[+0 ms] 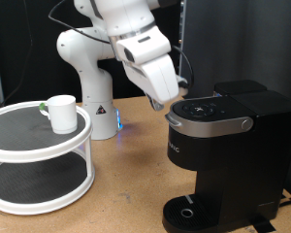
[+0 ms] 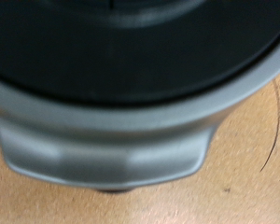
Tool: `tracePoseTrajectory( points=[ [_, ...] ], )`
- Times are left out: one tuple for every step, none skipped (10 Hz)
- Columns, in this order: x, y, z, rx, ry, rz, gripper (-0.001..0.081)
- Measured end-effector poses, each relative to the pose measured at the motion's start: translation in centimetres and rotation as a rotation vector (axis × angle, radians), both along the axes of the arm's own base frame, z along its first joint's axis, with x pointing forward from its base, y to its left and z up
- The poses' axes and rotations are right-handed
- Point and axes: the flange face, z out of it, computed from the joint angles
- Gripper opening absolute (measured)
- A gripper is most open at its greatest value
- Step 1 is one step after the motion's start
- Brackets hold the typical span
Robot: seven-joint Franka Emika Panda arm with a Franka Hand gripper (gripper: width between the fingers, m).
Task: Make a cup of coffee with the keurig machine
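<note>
The keurig machine (image 1: 228,146) stands on the wooden table at the exterior view's right, lid down. Its grey-rimmed lid (image 1: 211,115) faces up with round buttons on top. My gripper (image 1: 169,106) hangs at the lid's front lip, on the side towards the exterior view's left, touching it or nearly so. Its fingertips are visible there. The wrist view is filled by the lid's grey rim and front tab (image 2: 107,154), very close and blurred, with no fingers showing. The cup (image 1: 61,112) stands on the top tier of a white round stand, far from the gripper.
The white two-tier stand (image 1: 29,146) takes up the exterior view's left, with a small green mark on the cup's handle. The arm's white base (image 1: 92,92) rises behind it. The machine's drip tray (image 1: 189,212) holds nothing. Bare wooden table (image 1: 126,184) lies between stand and machine.
</note>
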Motion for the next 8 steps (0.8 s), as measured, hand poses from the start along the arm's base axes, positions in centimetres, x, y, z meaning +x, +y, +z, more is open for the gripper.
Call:
tracePoseTrajectory(
  points=[
    [-0.2,-0.2,0.8,0.028,0.002,-0.003,0.0002],
    [-0.2,-0.2,0.6,0.019,0.006,-0.001,0.0002],
    [-0.1,-0.2,0.6,0.035,-0.018,-0.025,0.0002],
    [0.0,-0.3,0.8,0.081,-0.067,-0.081,0.0002],
    [-0.3,-0.6,1.3,0.144,-0.117,-0.153,0.0002],
    [-1.1,-0.9,1.9,0.206,-0.144,-0.219,0.0002],
    [-2.0,-1.3,2.5,0.255,-0.154,-0.269,0.0002],
    [-3.2,-1.5,2.9,0.289,-0.155,-0.304,0.0002]
  ],
)
